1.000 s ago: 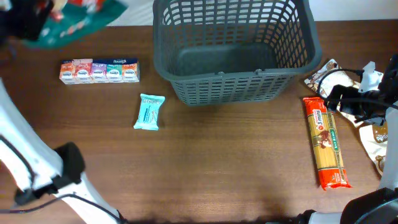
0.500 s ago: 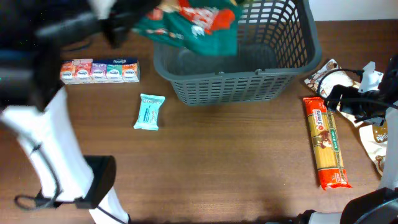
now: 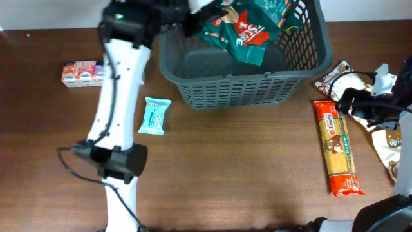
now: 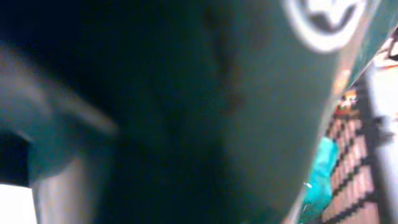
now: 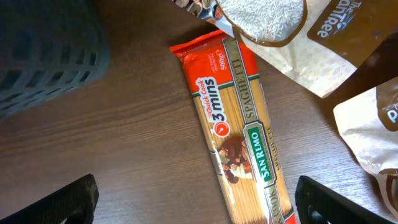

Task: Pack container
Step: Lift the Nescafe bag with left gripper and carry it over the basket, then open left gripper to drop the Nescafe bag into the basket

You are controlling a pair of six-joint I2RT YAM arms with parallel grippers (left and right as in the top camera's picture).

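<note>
Basket (image 3: 244,90), upper centre, looks empty. Your left gripper (image 3: 196,13) pinches a green bag (image 3: 248,29) over it, unreleased. Your right gripper (image 5: 199,205) gapes wide above the spaghetti (image 5: 239,124). Bar (image 3: 154,116), cartons (image 3: 80,72) and rice (image 3: 331,77) remain unpacked.

A green foil snack bag (image 3: 241,29) crowds the mouth of the dark grey slotted plastic basket (image 3: 244,90); brown wooden counter (image 3: 244,161) lies open between teal wrapped bar (image 3: 154,116) and orange spaghetti packet (image 3: 338,148).

White left arm (image 3: 116,96) reaches far forward, its left claw (image 3: 195,14) clamped on green plastic snack bag (image 3: 241,29). Right claw (image 5: 205,202) spread wide, pointing down, well above table.
</note>
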